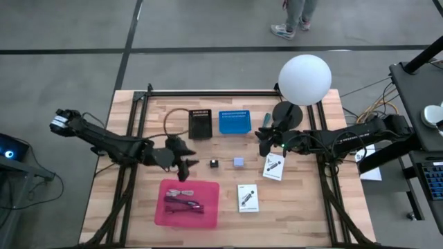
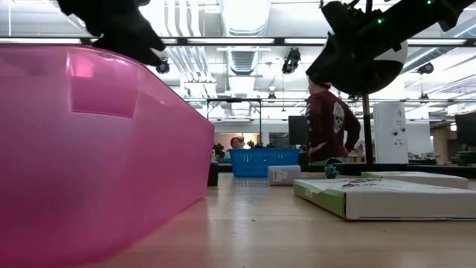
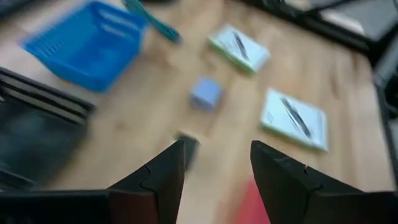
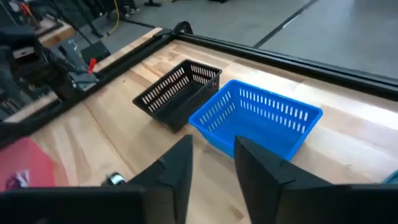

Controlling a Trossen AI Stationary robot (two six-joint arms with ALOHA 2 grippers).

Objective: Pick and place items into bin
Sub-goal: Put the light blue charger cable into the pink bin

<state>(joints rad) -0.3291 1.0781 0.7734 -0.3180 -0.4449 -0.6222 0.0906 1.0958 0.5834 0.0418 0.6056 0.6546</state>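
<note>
1. Wooden planks form the table (image 1: 138, 207), which stands on a grey floor; a person's legs (image 1: 294, 17) show at the far edge of the high view.
2. A pink bin (image 1: 211, 207) sits at the near centre of the table, holding a purple strap (image 1: 183, 205) and a pale cable piece (image 1: 181, 192).
3. The left gripper (image 1: 188, 166) hovers just beyond the bin's far edge, close to the black cube (image 1: 214, 163). Its fingers (image 3: 163, 177) stand apart with nothing between them.
4. The lavender cube (image 1: 238, 162) lies just beside the black one, toward the right arm.
5. Two white printed cards lie on the wood: one (image 1: 273, 166) near the right gripper, the other (image 1: 248, 198) beside the bin.
6. At the far side stand a black basket (image 1: 201, 124) and a blue basket (image 1: 234, 122), side by side.
7. The right gripper (image 1: 265, 142) hangs near the blue basket and the teal bundled cable (image 1: 266, 121). Its fingers (image 4: 177, 168) are parted by a narrow gap and hold nothing.
8. A white globe lamp (image 1: 304, 79) stands at the far right corner.
</note>
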